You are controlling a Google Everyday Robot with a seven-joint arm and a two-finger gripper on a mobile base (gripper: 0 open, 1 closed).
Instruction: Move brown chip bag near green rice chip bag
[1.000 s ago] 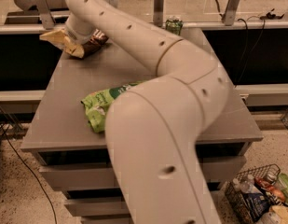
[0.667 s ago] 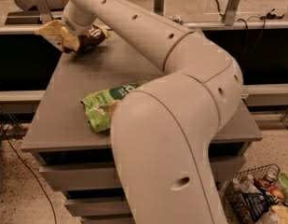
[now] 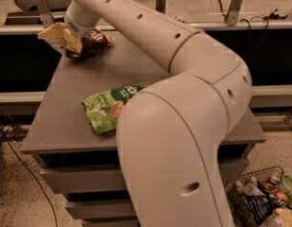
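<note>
The brown chip bag (image 3: pixel 86 44), dark brown with pale yellow ends, hangs crumpled over the table's far left corner. My gripper (image 3: pixel 75 36) is at that corner, shut on the bag's upper part, and my wrist covers the grip itself. The green rice chip bag (image 3: pixel 105 109) lies flat on the grey table (image 3: pixel 65 126), front of centre, with its right part hidden behind my arm. The two bags are well apart, with the brown one farther back.
My large white arm (image 3: pixel 183 103) fills the middle and right of the view and hides much of the table. A wire basket of groceries (image 3: pixel 266 200) stands on the floor at the lower right. Rails and posts (image 3: pixel 235 6) run behind the table.
The brown bag has stayed in my gripper at the far left corner, shifting only slightly. My arm's elbow has swung and now covers more of the table's right side.
</note>
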